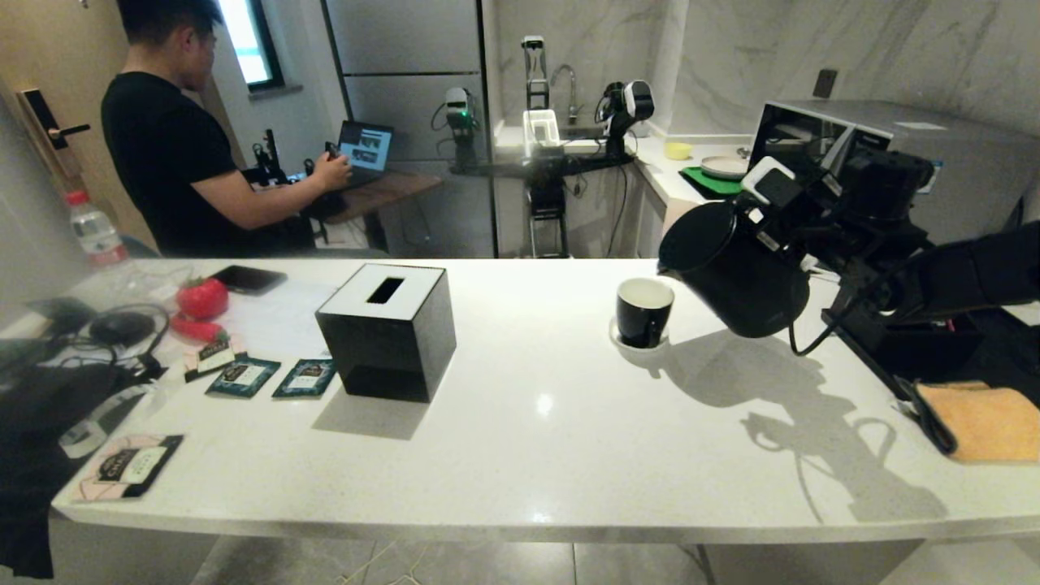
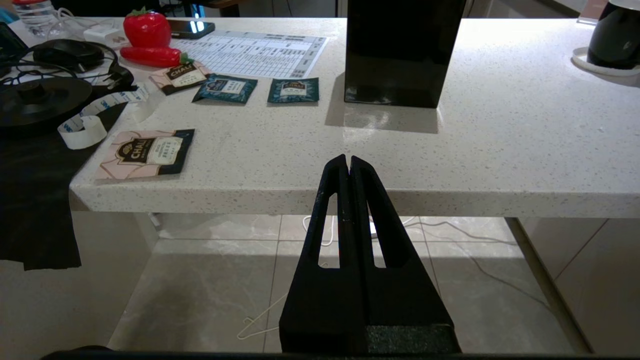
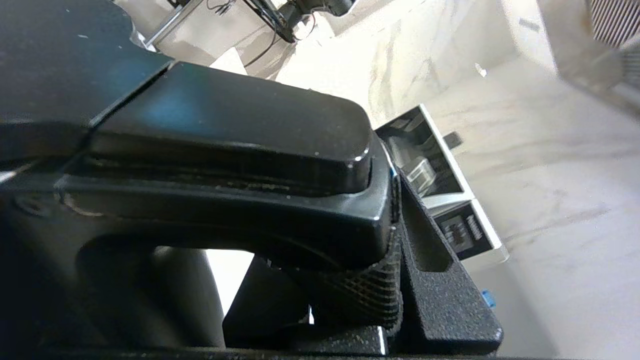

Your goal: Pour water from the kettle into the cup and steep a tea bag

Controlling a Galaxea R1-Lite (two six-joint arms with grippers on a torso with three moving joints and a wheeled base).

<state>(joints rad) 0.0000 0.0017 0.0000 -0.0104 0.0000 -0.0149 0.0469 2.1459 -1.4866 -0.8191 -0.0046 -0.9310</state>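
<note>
While the left hand [image 2: 348,161] is held clenched and empty just out past the near edge of the white tabletop [image 1: 520,439], a black tissue box [image 1: 388,329] stands left of centre. Further right, the cup [image 1: 643,311] sits on its saucer [image 1: 639,342], and the right hand [image 1: 800,215] grasps the handle of the kettle [image 1: 735,272], tilted with its spout just above the cup.

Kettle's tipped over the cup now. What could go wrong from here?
1. The matte black electric kettle, held tilted by the right gripper clamped on its handle, has its spout up and to the right of the small glossy black mug; water may land on the white counter.
2. The mug sits on a small white saucer; a bump could tip it.
3. A black cable hangs beside the kettle and might snag.
</note>
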